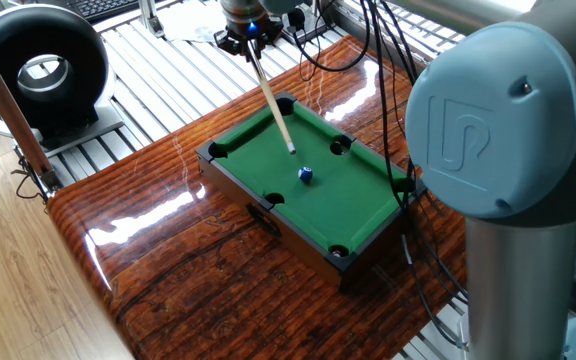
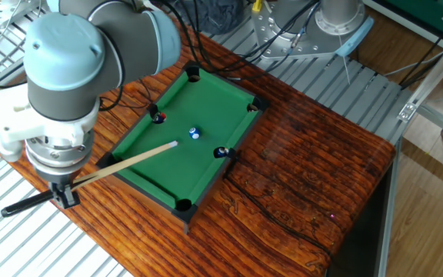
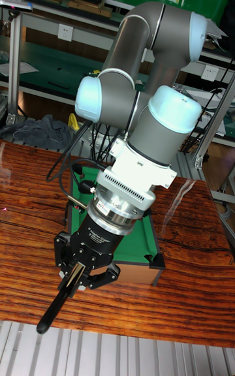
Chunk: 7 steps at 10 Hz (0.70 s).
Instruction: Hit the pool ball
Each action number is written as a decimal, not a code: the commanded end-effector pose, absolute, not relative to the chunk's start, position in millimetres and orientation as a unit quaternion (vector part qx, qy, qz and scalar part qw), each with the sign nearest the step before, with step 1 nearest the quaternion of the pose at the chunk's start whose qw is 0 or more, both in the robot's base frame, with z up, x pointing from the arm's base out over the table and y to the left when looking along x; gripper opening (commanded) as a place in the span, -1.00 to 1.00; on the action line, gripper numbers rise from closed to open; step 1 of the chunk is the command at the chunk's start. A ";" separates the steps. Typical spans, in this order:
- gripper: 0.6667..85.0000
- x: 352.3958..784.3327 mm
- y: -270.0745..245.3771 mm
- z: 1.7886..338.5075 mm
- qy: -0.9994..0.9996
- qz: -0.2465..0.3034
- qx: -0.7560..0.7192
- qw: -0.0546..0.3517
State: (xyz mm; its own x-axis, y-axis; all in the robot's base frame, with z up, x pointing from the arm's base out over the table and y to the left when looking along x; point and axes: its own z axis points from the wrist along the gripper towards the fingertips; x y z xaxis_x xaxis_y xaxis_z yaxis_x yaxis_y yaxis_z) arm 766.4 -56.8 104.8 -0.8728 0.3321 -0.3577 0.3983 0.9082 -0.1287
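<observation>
The pool ball [image 1: 306,174] [image 2: 194,133], tiny and blue with a white spot, rests near the middle of the mini pool table's green felt [image 1: 343,205] [image 2: 206,100] [image 3: 149,237]. My gripper [image 1: 251,28] [image 2: 64,191] [image 3: 78,270] hangs off the table's end and is shut on a thin wooden cue stick [image 1: 273,95] [image 2: 129,160]. The cue slants down over the felt. Its tip [image 1: 291,150] [image 2: 175,143] stops a short gap from the ball, not touching it. In the tall view the arm hides the ball.
A red ball [image 2: 158,117] sits at a side pocket, and a dark ball [image 2: 220,151] at the opposite one. A black ring-shaped device [image 1: 38,65] stands past the wooden table [image 1: 168,270]. Cables trail behind the mini table. My own arm's base [image 2: 337,19] stands on the slatted metal.
</observation>
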 end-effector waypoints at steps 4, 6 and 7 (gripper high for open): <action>-0.99 764.6 -47.1 104.9 0.962 -0.088 0.194 0.173; -0.99 762.7 -48.7 104.9 0.963 -0.105 0.171 0.179; -0.99 762.2 -49.1 105.4 0.964 -0.113 0.160 0.180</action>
State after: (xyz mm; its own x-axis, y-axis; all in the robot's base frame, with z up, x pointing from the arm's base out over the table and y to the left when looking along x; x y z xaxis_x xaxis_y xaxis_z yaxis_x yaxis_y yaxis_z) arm 764.2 -50.1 105.1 -0.8755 0.3040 -0.3757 0.3774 0.9157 -0.1385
